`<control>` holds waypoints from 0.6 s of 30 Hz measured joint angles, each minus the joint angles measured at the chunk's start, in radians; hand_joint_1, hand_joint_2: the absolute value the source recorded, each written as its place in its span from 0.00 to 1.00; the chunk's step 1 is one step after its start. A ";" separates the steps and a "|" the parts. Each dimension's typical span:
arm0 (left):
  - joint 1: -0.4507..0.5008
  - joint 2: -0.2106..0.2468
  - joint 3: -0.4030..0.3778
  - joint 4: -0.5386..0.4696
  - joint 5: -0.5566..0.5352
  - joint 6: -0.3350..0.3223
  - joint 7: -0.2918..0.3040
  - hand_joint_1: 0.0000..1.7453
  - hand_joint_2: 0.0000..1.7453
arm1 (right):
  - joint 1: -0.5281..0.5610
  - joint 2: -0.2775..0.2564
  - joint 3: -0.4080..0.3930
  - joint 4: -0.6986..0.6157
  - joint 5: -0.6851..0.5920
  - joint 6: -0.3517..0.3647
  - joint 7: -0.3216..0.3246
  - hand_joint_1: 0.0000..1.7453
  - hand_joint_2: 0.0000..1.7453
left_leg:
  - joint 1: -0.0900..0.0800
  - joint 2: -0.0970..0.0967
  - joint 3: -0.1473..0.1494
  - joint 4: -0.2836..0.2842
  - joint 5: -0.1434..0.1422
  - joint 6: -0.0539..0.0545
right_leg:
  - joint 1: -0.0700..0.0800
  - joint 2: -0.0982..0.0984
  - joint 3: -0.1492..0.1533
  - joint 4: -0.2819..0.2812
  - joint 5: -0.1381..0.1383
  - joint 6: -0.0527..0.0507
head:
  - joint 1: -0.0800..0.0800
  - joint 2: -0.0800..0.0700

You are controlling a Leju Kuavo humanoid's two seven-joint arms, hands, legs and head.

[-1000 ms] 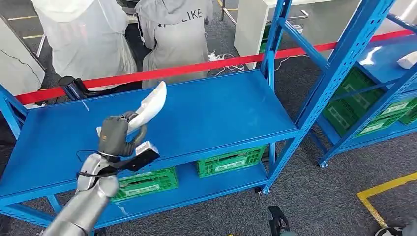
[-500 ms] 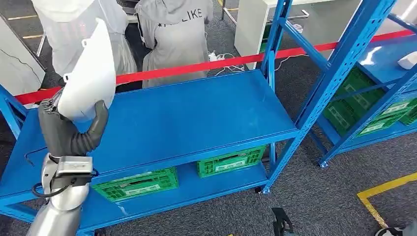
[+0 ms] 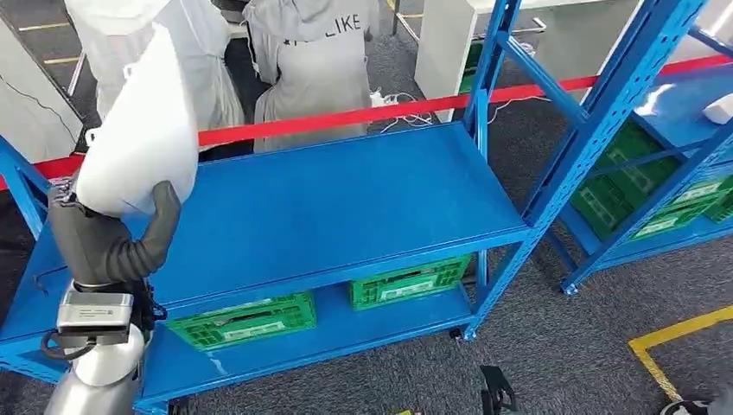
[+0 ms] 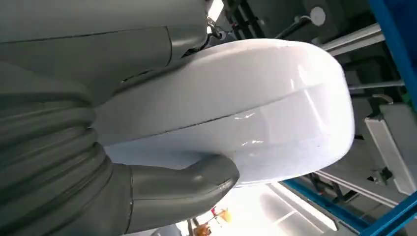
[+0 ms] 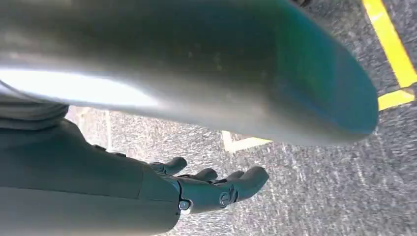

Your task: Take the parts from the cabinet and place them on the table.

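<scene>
**Operator:** Report the left hand and the part.

**Monitor:** You see the left hand (image 3: 108, 242) raised at the left of the head view, above the left end of the blue rack's top shelf (image 3: 346, 207). It grips the white curved part (image 3: 143, 130) from below; the grey thumb (image 3: 160, 229) wraps up over the part's lower edge. The part stands roughly upright, its narrow end topmost, clear of the shelf surface. In the left wrist view you find the same white part (image 4: 255, 108) clamped between the thumb (image 4: 196, 184) and the fingers.

**Operator:** And the right hand?

**Monitor:** You see the right hand (image 5: 211, 189) in its wrist view, holding nothing, its dark fingers (image 5: 246, 179) extended and slightly apart over grey carpet with yellow floor tape (image 5: 393, 54).

**Operator:** Surroundings?

**Monitor:** Green crates (image 3: 411, 281) sit on the rack's lower shelf. A red barrier tape (image 3: 372, 111) runs behind the rack, with two people (image 3: 311, 60) standing beyond it. A second blue rack (image 3: 666, 164) stands to the right.
</scene>
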 joint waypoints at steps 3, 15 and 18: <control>0.000 0.000 0.000 -0.006 0.000 0.000 0.000 1.00 1.00 | -0.003 0.000 -0.006 0.000 0.000 0.000 0.000 0.00 0.00 | 0.008 -0.001 -0.026 0.036 -0.005 -0.017 | -0.010 -0.001 0.130 -0.244 0.086 0.006 | 0.000 0.000; 0.004 0.004 0.000 -0.015 0.000 -0.007 0.005 1.00 1.00 | -0.005 0.004 -0.014 0.000 -0.002 0.002 0.000 0.00 0.00 | 0.010 -0.001 -0.105 0.336 -0.209 -0.076 | 0.001 -0.004 0.033 -0.229 0.172 -0.058 | -0.003 0.000; 0.002 0.003 0.000 -0.019 -0.005 -0.007 0.009 1.00 1.00 | -0.006 0.004 -0.016 0.000 -0.003 0.002 0.000 0.00 0.00 | 0.007 -0.001 0.089 0.081 -0.149 -0.053 | 0.005 -0.004 0.004 -0.229 0.201 -0.052 | -0.003 0.000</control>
